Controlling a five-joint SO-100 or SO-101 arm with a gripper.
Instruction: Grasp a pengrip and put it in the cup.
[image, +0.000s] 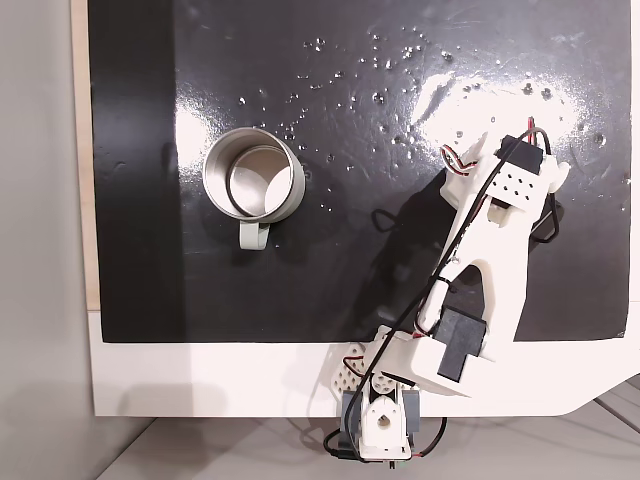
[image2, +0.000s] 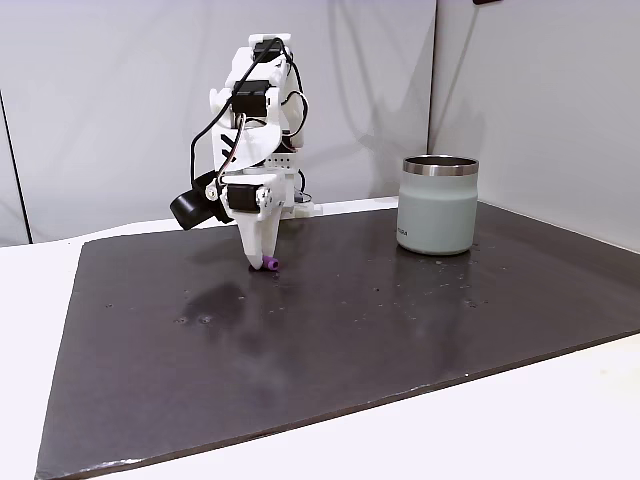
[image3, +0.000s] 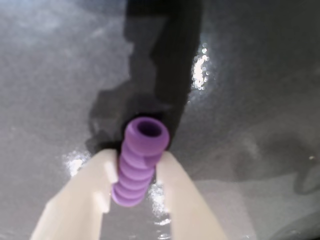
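From the fixed view that looks straight down, my own white plastic arm (image: 490, 270) covers my claw and whatever it holds, so nothing purple can be made out there; the fingertips sit somewhere under the upper end of the arm. In my wrist view the bottom edge cuts off my two pale cream fingers (image3: 82, 195), and the far surface is blurred, with bright glare patches. What I can see plainly is that my claw (image3: 136, 187) is closed narrowly around the small purple ribbed pengrip (image3: 140, 160), one finger pressing each side of its lower half, while its open hollow end sticks out past my fingertips toward the dark glossy mat (image3: 250, 100). In the low side fixed view my claw (image2: 263, 262) points straight down at the mat (image2: 350, 330), and the pengrip (image2: 270, 264) shows as a small purple bit at my fingertips, right at the surface; whether it rests on the mat or hangs just above it I cannot tell. The round silvery metal cup (image2: 438, 205) stands upright on the mat, well apart from me, to the right in that view; from above, the cup (image: 254, 172) shows its shiny rim and its pale loop handle pointing toward the lower edge. I can read no writing or label on the cup, the arm or the mat.
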